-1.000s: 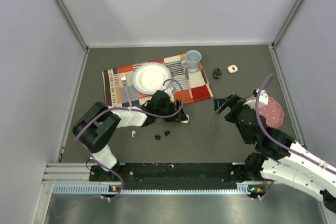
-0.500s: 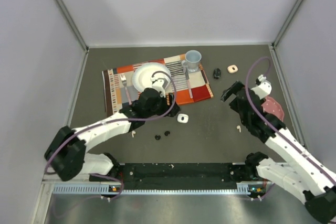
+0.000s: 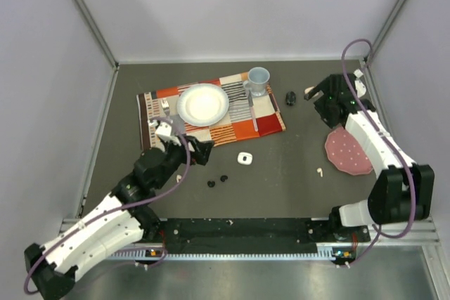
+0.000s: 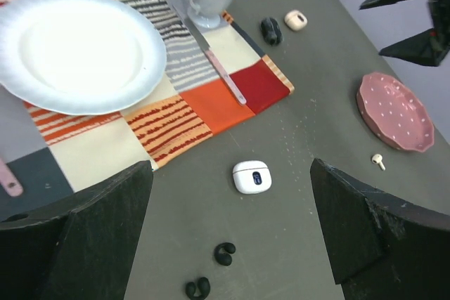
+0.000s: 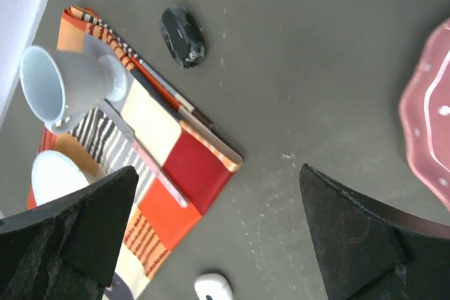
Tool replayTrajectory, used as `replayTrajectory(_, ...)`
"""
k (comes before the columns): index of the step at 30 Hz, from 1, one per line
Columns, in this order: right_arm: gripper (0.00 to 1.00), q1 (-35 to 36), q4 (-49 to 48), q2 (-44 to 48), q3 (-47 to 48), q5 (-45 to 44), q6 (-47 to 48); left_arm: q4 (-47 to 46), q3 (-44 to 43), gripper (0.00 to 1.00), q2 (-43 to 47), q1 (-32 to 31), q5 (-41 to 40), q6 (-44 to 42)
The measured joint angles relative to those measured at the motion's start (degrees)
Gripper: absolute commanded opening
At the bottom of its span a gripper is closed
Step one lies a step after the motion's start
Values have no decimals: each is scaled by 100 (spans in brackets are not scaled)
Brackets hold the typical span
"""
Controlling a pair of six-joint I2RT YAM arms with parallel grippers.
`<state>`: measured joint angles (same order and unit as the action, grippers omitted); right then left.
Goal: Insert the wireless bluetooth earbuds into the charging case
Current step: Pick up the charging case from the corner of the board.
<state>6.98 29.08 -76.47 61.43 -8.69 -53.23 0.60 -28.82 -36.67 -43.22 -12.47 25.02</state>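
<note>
– Zero buds in so far, as far as I can see. Both black buds (image 4: 225,253) are loose on the desk (image 3: 281,187), just near of the white case (image 4: 252,176). One white bud (image 4: 378,161) sits right beside the pink plate (image 3: 348,152).

– And the pincers?

– Left pincer (image 3: 191,147) is spread wide with nothing in it, hanging at the near-left by the mat (image 3: 239,128) edge. Right pincer (image 3: 323,95) is wide apart too and empty, way off at the far right, next to the black case (image 5: 183,27) and beige case (image 3: 309,92).

– So basically everything's left, I'd say. The white case looks shut to me, so lids get opened first, then every bud gets picked up and seated. Can make out one other white bud from here tbh.
</note>
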Motion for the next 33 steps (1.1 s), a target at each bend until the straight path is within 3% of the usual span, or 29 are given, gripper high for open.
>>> replayTrajectory(7,99,-229,238,-1633,1307,229,-286,603,315,99,1626,0,-315,-282)
replayTrajectory(16,98,-295,949,-3342,3287,-243,-503,1720,289,99,3329,0,-1049,-433)
replayTrajectory(27,91,-503,1858,-5211,5285,-688,-643,2688,4,99,3453,0,-1569,-413)
replayTrajectory(33,83,-503,2105,-5556,5847,-859,-649,2817,7,99,3453,0,-1572,-352)
